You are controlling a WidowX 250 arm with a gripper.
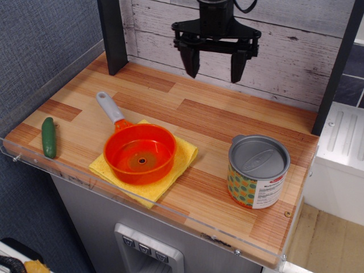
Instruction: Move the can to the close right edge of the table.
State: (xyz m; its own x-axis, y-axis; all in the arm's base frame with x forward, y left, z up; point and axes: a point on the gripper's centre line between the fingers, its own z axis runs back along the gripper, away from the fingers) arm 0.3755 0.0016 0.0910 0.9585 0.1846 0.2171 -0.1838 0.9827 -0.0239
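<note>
The can [259,171], short with a grey metal lid and a dotted yellow, orange and teal label, stands upright on the striped wood table [216,122] near its close right corner. My gripper [215,73] hangs black above the far middle of the table, in front of the plank wall. Its two fingers are spread wide and hold nothing. It is well apart from the can, up and to the left of it.
An orange pan [139,152] with a grey handle sits on a yellow cloth [183,161] at the front middle. A green vegetable [49,137] lies at the front left edge. A clear acrylic rim [170,213] runs along the front. Dark posts [112,35] stand at the back.
</note>
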